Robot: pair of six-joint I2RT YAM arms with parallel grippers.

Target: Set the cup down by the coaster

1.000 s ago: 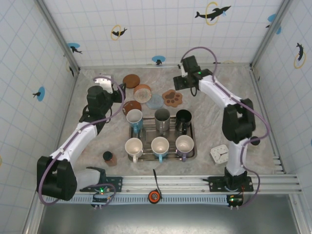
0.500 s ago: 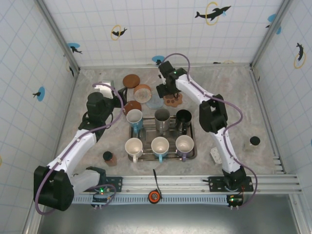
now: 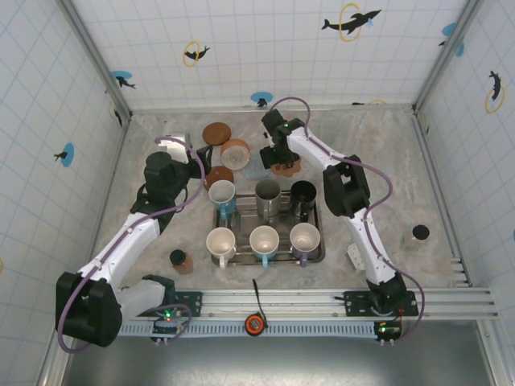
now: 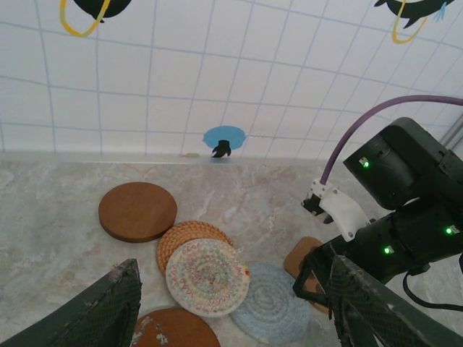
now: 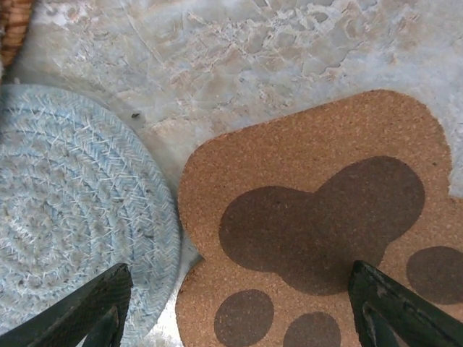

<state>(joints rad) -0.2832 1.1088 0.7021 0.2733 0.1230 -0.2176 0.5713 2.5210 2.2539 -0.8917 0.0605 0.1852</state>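
Several cups stand on a metal tray (image 3: 316,213), among them a blue mug (image 3: 222,194), a steel cup (image 3: 267,193) and a black mug (image 3: 303,194). Behind the tray lie coasters: a cork paw coaster (image 5: 318,238), a pale blue woven coaster (image 5: 72,210), a multicolour woven one (image 4: 207,276) and a brown wooden disc (image 4: 137,211). My right gripper (image 5: 242,318) hangs open low over the paw coaster (image 3: 290,167), one finger on each side of its left edge. My left gripper (image 4: 231,318) is open and empty, left of the coasters, facing the right gripper (image 3: 278,157).
A small brown cup (image 3: 179,259) stands left of the tray. A white clock (image 3: 355,256) and a small black object (image 3: 418,233) sit at the right. A tape measure (image 3: 254,323) lies on the front rail. Tiled walls close in the table.
My right arm has swung left from the back right and come down over the paw coaster, its jaws narrowing slightly. The left arm has barely moved.
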